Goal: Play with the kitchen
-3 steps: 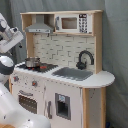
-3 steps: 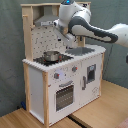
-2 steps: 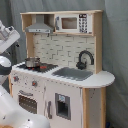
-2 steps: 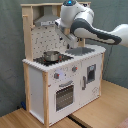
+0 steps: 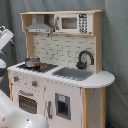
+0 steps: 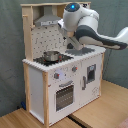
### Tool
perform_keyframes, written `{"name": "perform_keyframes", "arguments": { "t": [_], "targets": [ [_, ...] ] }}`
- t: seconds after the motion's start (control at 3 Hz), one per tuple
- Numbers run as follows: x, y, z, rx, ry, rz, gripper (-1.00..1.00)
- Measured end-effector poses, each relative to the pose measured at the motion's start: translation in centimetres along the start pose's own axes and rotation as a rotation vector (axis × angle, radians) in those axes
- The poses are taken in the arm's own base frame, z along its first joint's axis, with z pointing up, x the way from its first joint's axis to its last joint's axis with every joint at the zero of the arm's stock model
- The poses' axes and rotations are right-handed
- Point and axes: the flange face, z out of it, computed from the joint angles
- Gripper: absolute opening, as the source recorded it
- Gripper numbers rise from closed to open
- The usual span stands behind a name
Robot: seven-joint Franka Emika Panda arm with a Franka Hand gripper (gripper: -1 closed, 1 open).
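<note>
— What lies behind the scene?
— A grey curtain (image 5: 114, 45) hangs in soft vertical folds across the back in both exterior views, darker and greenish in the second exterior view.
— And underneath?
— A light wooden table surface, evenly lit, without hard shadows.

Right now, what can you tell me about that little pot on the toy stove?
The pot is small, round and shiny, like metal, with a darker inside and no lid visible. It stands upright on the black stovetop at the end of the kitchen away from the sink, below the hood. In both exterior views nothing but the stovetop touches it; the robot arm is off to the side.
</note>
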Motion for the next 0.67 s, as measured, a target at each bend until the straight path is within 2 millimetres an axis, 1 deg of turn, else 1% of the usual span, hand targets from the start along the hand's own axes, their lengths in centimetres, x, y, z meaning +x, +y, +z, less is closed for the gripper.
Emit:
{"name": "perform_keyframes", "arguments": {
  "t": [0.33,0.67],
  "targets": [
    [-0.8,-2.0,-0.4,-0.110,-0.024,-0.007,1.00],
    [-1.1,-4.7,0.0,-0.245,-0.058,-0.009,1.00]
  ]
}}
